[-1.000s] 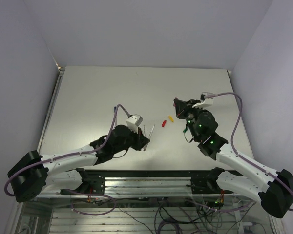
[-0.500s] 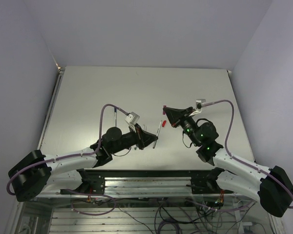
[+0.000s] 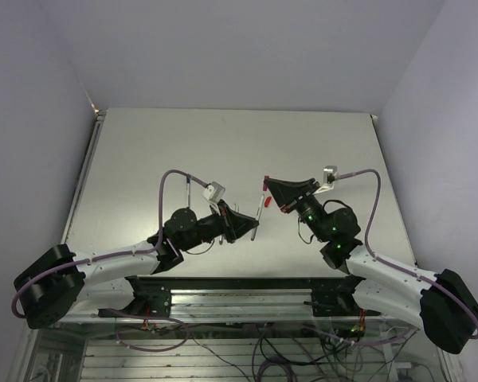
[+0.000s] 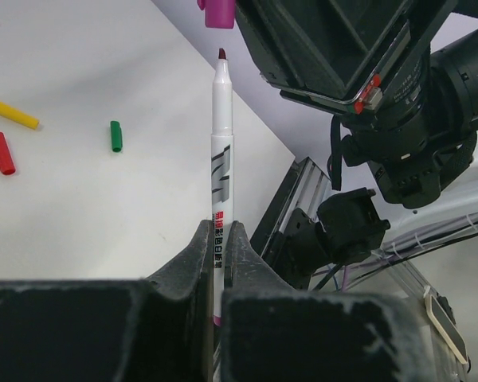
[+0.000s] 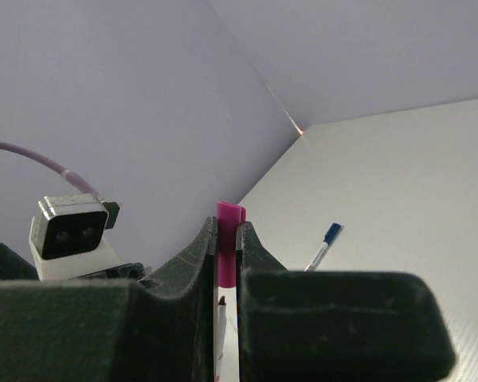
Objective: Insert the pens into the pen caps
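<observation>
I'm at the mating step for one pair. My left fingers (image 4: 205, 243) are clamped tight on the lower barrel of a white pen (image 4: 221, 151), which stands up out of them with its dark red nib bare. My right fingers (image 5: 210, 243) are pinched shut on the purple cap (image 5: 229, 231), whose end pokes out past their tips. Both pieces are in the air above the tabletop (image 4: 72, 56), in the space between my two arms.

From the left wrist the nib sits just short of the cap, apart from it and nearly in line, the cap perhaps a touch to one side. From the right wrist the nib shows just beneath the cap, in the slot between my fingers.

Next I judge I need a small sideways correction, then a straight push along the pen's axis until the cap seats. Both grips must stay firm, since so slim a barrel could tilt or slide if the nib catches the rim.

The yellow cap (image 4: 13, 114), red cap (image 4: 0, 153) and green cap (image 4: 115, 136) lie loose on the tabletop, well apart from this pair. A pen with a blue end (image 5: 323, 245) lies flat further off; whether that end is a cap I cannot tell
</observation>
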